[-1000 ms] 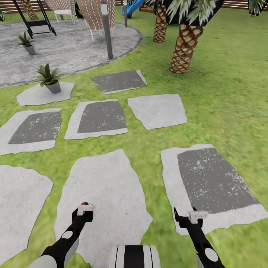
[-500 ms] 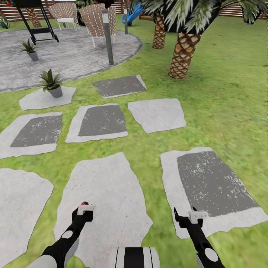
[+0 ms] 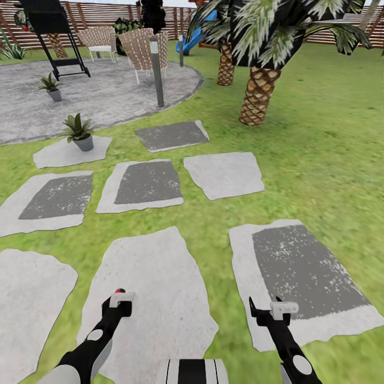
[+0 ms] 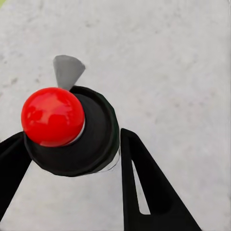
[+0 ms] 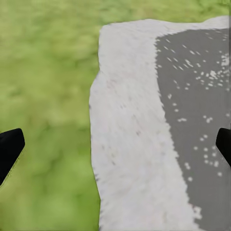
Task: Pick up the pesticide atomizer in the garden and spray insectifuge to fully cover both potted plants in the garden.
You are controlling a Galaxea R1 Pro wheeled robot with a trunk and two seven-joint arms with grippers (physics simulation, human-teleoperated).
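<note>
1. My left gripper (image 4: 72,159) pinches the pesticide atomizer (image 4: 72,130) — red top (image 4: 52,115) facing the wrist camera, no label readable.
2. My right gripper (image 5: 115,147) hangs spread over a stepping stone (image 5: 139,144) edge.
3. Both potted plants — near one (image 3: 79,131), far one (image 3: 51,87) — stand ahead-left by the patio (image 3: 106,90).

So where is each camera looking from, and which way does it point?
Head view: up on the robot's head, looking forward and down at the lawn, stepping stones and two potted plants; both arms show, with the left gripper and right gripper.
Left wrist view: by the left gripper, looking down at the spray bottle between its fingers.
Right wrist view: by the right gripper, looking down at the grey-patched stone and grass.
Shared: that stone also shows in the head view.
</note>
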